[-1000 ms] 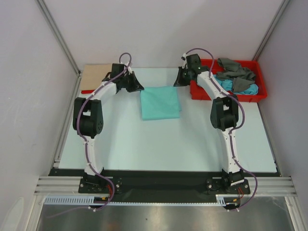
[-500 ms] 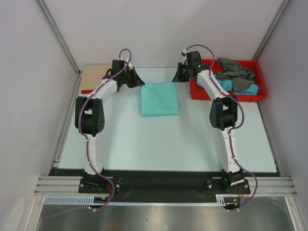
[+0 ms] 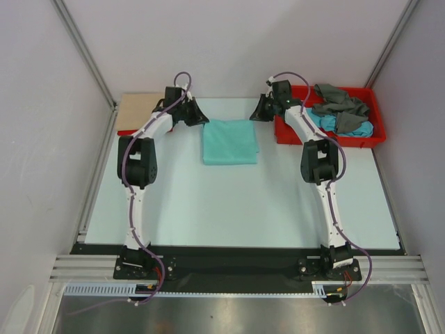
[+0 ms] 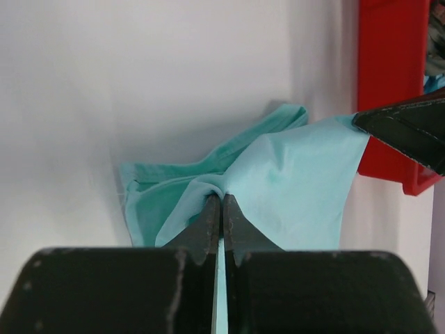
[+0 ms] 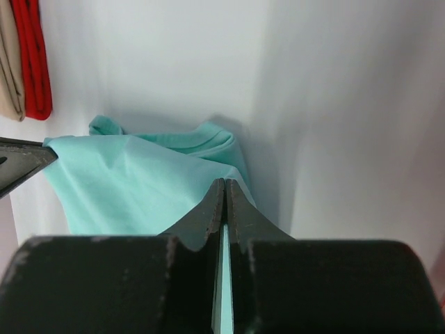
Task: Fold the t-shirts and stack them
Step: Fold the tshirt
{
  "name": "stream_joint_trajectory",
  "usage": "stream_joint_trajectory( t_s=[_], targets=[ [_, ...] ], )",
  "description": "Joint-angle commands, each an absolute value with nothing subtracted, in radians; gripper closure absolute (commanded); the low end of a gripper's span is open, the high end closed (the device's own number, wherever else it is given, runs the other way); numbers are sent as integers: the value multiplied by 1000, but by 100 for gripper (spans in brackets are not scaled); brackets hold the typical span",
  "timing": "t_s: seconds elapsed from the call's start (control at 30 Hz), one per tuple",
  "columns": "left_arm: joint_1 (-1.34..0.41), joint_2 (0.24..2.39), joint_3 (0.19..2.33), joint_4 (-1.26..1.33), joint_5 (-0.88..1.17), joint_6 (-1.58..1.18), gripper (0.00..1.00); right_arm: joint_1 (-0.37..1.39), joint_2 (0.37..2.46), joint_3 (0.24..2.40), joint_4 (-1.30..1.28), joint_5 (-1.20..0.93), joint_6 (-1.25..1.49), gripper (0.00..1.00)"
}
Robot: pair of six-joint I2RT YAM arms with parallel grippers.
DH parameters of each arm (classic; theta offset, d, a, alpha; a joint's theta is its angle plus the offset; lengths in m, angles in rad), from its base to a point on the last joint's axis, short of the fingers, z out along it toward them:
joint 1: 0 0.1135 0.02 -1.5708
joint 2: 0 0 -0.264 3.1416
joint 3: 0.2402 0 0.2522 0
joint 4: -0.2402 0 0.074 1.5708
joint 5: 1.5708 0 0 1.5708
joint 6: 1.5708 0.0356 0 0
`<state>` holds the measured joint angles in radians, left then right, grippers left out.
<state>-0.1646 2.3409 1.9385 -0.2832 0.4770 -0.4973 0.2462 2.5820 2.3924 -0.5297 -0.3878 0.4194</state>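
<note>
Now L + R jaws pinched shut on soft mint-green t-shirt (image 3: 230,142), rect. fold, corners bunched.

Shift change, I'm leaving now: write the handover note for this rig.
Tools: left tool shut on the mint shirt at its far left corner; right tool shut on its far right corner.
Where: mint lies folded mid-table. At the far left corner, beige shirt and red shirt, stacked. In the tray, grey shirt and blue shirt, crumpled.
Done: beige and red stacked; mint at least partly folded.
Left: finish mint, stack it, then fold and stack grey and blue.
</note>
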Motion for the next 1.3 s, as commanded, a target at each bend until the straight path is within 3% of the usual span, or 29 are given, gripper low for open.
stream_joint_trajectory(
  t_s=[0.0,0.1,0.33,0.43,0.63,0.9,1.0,1.03,1.13,1.27],
  targets=[
    [-132,2378,2026,-270,474,-500,97,236,2614,2454,-428,-417,466,95],
    [-118,2410,2052,-270,465,-499,96,226,2651,2480,-391,-422,505,92],
    [-107,2428,2114,-334,399,-463,62,195,2691,2539,-377,-414,537,74],
    [-107,2402,2131,-357,367,-439,54,177,2669,2543,-394,-422,532,73],
    [-117,2300,2079,-344,385,-474,53,181,2565,2502,-484,-442,482,72],
    [-205,2143,1763,-224,589,-543,67,264,2382,2269,-580,-541,462,74],
    [-225,2114,1646,-195,661,-560,73,278,2344,2201,-643,-601,462,80],
    [-229,2111,1603,-199,667,-566,77,290,2339,2186,-672,-620,460,89],
    [-233,2085,1521,-193,667,-561,79,333,2316,2096,-687,-681,451,98],
    [-232,2071,1488,-228,643,-523,80,399,2388,2112,-730,-774,436,100]
  ],
)
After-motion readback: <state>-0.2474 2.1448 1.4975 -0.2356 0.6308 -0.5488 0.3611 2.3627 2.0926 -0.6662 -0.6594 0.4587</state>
